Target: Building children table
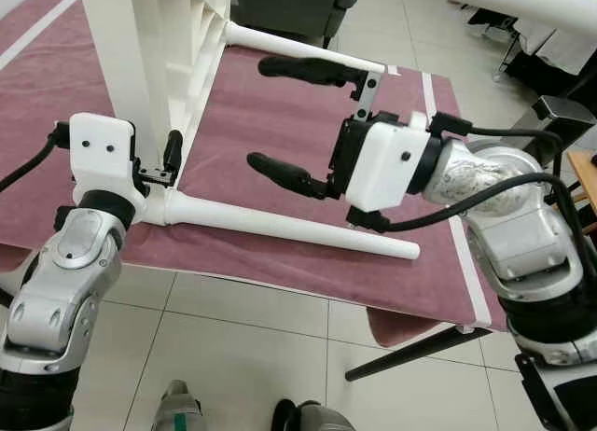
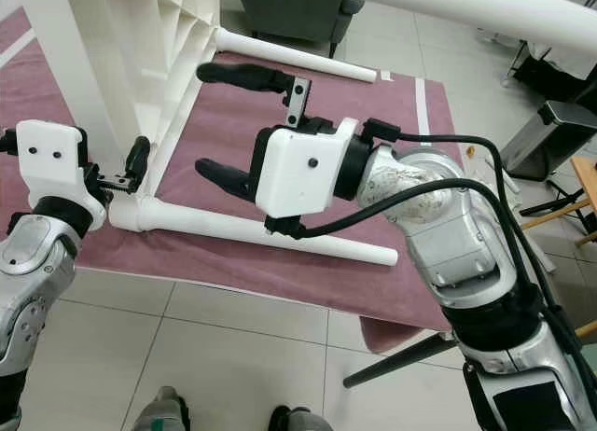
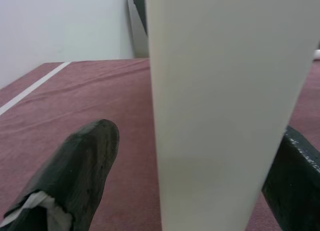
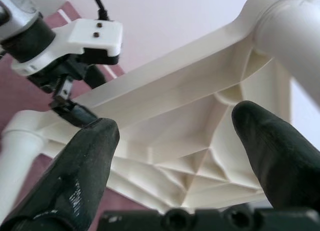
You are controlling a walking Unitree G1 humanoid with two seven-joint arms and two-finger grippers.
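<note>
Light: bright, even, soft indoor | Shadows: faint under the white table leg (image 1: 289, 224) on the maroon mat (image 1: 280, 114) | Glare: mild sheen on floor tiles (image 1: 233, 338) | Focus: head views sharp; left wrist view soft on the near tabletop edge; black fingertips (image 4: 85, 156) blurred | Distortion: slight bowing at edges

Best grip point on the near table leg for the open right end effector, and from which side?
Take the near table leg at its bare mid-shaft, coming from above with the fingers straddling it crosswise. It is a smooth, slightly tapered tube lying flat on the maroon mat, free end unobstructed. The right end effector hovers open well above it; the left end effector is at the socket end.
</note>
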